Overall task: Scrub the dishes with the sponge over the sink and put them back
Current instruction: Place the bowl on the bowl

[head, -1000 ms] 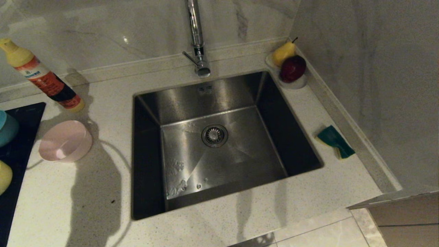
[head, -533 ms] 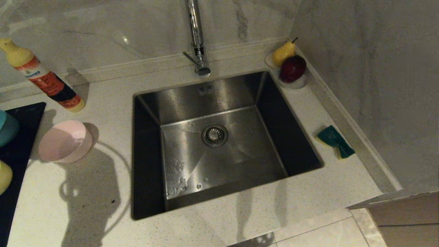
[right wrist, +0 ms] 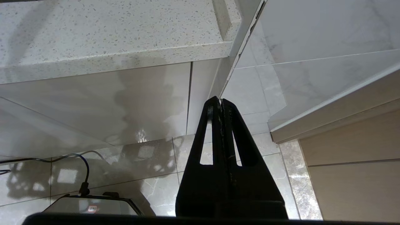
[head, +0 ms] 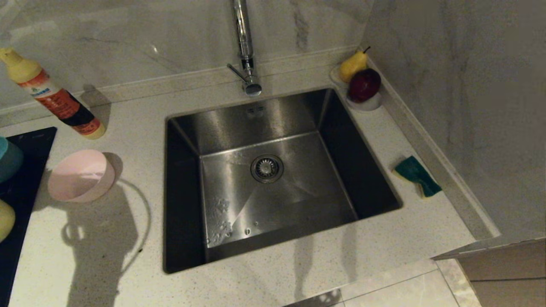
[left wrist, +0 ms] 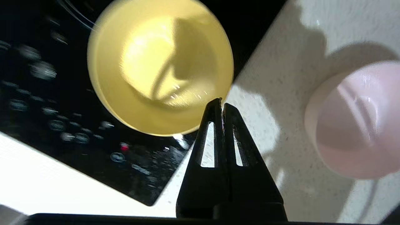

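Observation:
A pink bowl (head: 80, 175) sits on the counter left of the steel sink (head: 396, 204). At the far left edge, on a black cooktop (head: 25, 187), stand a light blue bowl (head: 8, 158) and a yellow bowl (head: 6, 219). The green and yellow sponge (head: 417, 175) lies on the counter right of the sink. My left gripper (left wrist: 221, 103) hangs shut and empty above the counter, its tips by the rim of the yellow bowl (left wrist: 160, 65), with the pink bowl (left wrist: 356, 120) off to one side. Only its shadow shows in the head view. My right gripper (right wrist: 220, 101) is shut and empty, in front of the counter edge.
A tilted detergent bottle (head: 53, 94) leans at the back left. A chrome tap (head: 245, 47) rises behind the sink. A white dish (head: 367, 103) with a pear and a red apple sits in the back right corner, next to the marble side wall.
The left arm's shadow on the counter has slid toward the front and off the pink bowl. Bowls, sponge and right arm have stayed put.

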You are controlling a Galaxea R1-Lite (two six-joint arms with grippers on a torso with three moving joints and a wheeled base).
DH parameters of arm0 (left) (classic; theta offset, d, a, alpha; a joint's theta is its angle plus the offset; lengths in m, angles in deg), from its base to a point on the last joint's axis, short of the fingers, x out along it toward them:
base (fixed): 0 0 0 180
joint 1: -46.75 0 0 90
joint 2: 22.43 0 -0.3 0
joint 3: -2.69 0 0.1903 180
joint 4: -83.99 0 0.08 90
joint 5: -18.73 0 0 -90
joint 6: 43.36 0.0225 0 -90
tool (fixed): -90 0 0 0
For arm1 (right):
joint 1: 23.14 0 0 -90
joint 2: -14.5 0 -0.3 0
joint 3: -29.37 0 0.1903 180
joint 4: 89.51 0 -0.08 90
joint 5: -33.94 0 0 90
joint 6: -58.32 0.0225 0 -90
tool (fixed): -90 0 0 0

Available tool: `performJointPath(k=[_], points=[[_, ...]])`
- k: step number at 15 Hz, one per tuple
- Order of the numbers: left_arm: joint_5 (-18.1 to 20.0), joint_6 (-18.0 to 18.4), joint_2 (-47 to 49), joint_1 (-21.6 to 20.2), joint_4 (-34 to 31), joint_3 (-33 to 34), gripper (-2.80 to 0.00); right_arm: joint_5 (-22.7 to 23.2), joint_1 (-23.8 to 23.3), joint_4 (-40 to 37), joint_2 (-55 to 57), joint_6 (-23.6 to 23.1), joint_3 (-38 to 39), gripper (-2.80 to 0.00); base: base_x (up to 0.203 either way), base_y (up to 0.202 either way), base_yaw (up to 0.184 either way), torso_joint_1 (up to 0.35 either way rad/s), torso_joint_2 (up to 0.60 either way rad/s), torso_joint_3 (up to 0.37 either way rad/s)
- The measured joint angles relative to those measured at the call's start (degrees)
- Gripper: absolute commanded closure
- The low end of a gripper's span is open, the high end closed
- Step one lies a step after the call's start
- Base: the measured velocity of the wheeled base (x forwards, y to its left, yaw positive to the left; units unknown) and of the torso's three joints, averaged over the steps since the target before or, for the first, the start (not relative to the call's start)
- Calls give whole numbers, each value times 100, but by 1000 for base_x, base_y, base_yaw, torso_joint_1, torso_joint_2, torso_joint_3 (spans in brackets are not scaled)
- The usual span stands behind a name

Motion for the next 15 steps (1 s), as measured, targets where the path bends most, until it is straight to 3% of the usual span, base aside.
performJointPath(k=[5,6,11,15], points=[[174,9,271,-60,305,94,0,2,0,2,0,0,0,0,0,0,0,0,0,0],[181,11,307,-62,387,85,-280,0,0,2,0,0,0,0,0,0,0,0,0,0],[745,98,362,-63,437,85,-280,-2,0,2,0,0,0,0,0,0,0,0,0,0],[787,158,604,-63,532,80,-280,2,0,3,0,-2,0,0,0,0,0,0,0,0]])
